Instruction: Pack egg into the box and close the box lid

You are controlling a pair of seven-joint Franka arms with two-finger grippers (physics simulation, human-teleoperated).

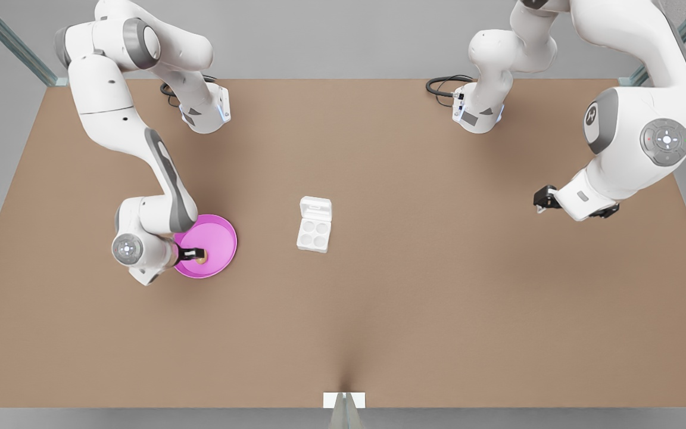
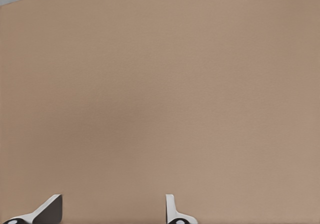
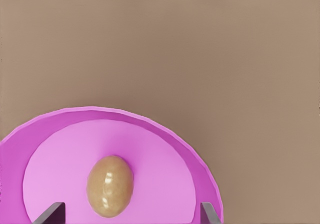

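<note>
My right gripper (image 1: 200,256) hangs low over the round pink plate (image 1: 221,235) at the front view's left, its dark fingers (image 3: 52,212) spread wide apart with nothing between them. The small tan-beige oval egg (image 3: 110,185) lies on the pink plate's (image 3: 165,149) flat inner floor, and in my right wrist view it sits between my two fingertips without touching either. From the front view the egg (image 1: 202,257) is a small tan spot just at the end of my gripper.

The small white rectangular plastic box (image 1: 313,233) rests on the brown table (image 1: 438,298) near its middle, well apart from the plate. Its four round cups are bare, and the white hinged box lid (image 1: 315,209) lies swung open on the far side of the base.

My left gripper (image 1: 540,199) waits above the table at the front view's right, far from the box. Its pale fingers (image 2: 172,211) stand apart, released, over bare brown tabletop (image 2: 160,94).
</note>
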